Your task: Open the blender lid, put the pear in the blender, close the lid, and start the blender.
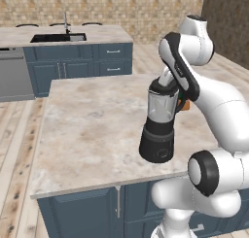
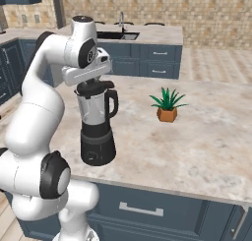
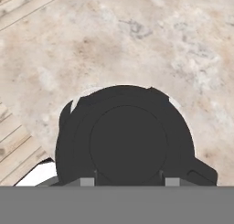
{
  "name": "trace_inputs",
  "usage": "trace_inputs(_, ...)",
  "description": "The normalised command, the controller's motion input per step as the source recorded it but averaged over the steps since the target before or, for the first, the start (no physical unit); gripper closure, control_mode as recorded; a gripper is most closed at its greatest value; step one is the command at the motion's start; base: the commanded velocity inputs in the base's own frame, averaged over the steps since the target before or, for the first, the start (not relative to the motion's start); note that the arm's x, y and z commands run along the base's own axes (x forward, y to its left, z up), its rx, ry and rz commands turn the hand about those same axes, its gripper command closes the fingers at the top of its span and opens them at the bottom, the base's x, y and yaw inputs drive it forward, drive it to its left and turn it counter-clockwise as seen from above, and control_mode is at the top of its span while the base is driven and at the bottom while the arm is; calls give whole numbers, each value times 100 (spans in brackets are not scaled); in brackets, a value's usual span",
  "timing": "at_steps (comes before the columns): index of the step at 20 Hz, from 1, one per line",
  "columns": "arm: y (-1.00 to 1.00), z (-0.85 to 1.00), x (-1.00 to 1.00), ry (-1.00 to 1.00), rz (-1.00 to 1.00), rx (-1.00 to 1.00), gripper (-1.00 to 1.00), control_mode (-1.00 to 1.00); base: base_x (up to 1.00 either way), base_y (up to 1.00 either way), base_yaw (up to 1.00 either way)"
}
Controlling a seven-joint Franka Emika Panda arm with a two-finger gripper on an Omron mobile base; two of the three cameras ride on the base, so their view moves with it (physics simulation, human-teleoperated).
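Currently clamped: gripper closed on blender lid knob, lid seated atop blender jar directly below. Potted plant well off on the counter.

A marble-topped island counter stands on dark blue cabinets with silver handles. Behind it, a second counter along the tan brick wall carries a sink with a faucet, above blue drawers and a grey dishwasher. The floor is light wood planks.
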Motion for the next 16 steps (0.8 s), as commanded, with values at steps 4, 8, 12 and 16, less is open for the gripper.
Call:
trace_inputs(4,0,-29,0,0,0,3,100,-100,0,0,0)
trace_inputs(8,0,-22,0,0,0,4,100,-100,0,0,0)
trace_inputs(12,0,-7,-7,-3,0,0,-100,-100,0,0,0)
trace_inputs(16,0,0,0,-6,0,0,-100,-100,0,0,0)
